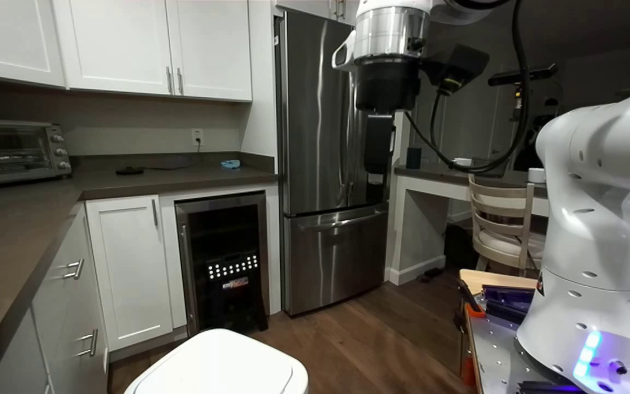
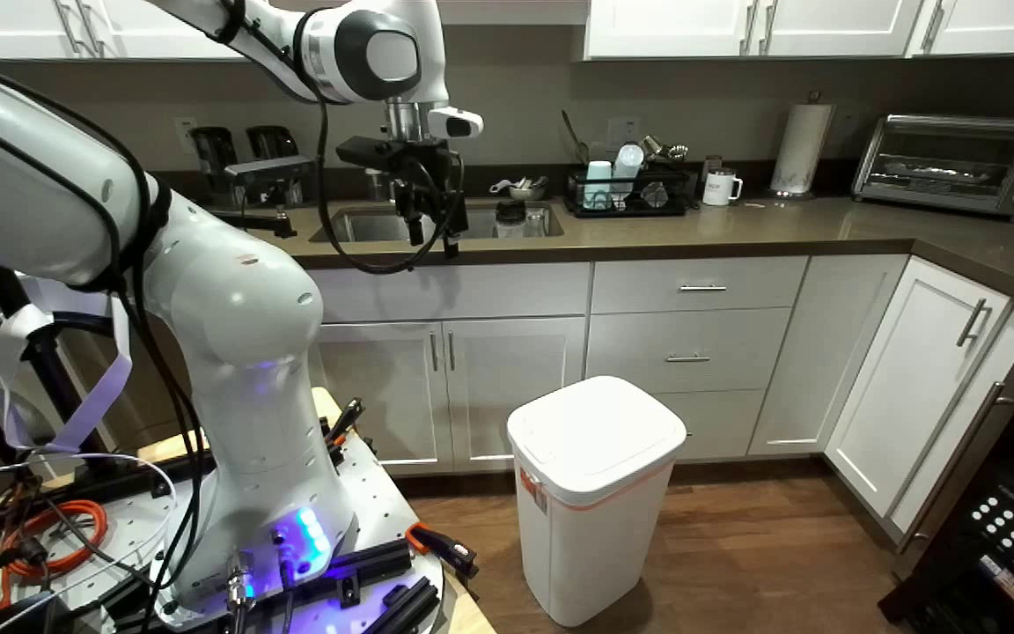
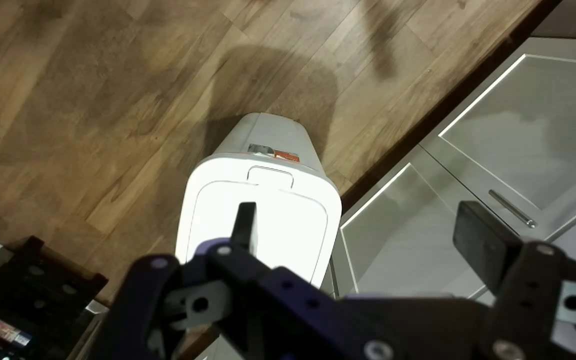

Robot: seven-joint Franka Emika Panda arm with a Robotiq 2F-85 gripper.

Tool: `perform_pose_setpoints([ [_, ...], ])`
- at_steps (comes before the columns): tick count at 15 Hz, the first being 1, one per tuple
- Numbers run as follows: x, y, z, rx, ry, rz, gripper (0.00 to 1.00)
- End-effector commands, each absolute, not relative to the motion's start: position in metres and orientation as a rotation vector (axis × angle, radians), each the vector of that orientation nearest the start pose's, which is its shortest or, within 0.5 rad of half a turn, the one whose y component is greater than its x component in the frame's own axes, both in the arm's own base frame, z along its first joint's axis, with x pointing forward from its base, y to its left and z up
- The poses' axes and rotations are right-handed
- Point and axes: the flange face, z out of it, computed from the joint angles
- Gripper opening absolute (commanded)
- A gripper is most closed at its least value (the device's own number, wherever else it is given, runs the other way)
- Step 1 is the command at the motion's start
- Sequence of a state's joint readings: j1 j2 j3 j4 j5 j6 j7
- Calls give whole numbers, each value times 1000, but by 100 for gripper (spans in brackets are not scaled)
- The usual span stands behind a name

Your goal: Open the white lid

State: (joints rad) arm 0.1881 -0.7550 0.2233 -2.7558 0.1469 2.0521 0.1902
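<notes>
The white lid lies flat and closed on a tall white bin standing on the floor. The lid also shows at the bottom edge of an exterior view. In the wrist view the lid fills the lower middle, with a small outlined tab at its edge; my left finger hides part of it. My gripper hangs pointing down, well above the lid and off to one side, in front of the sink. In the wrist view my gripper has its fingers wide apart with nothing between them.
White lower cabinets stand behind the bin. The counter holds a dish rack, a mug and a toaster oven. A fridge and a dark board with white dots stand nearby. The robot's table is beside the bin.
</notes>
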Motion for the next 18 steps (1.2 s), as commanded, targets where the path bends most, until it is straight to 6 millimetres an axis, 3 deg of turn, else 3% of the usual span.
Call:
perform_pose_setpoints([
  [1, 294, 132, 427, -3145, -157, -74, 100],
  [9, 294, 132, 427, -3145, -157, -74, 100],
  [18, 290, 152, 399, -3198, -57, -13, 100],
])
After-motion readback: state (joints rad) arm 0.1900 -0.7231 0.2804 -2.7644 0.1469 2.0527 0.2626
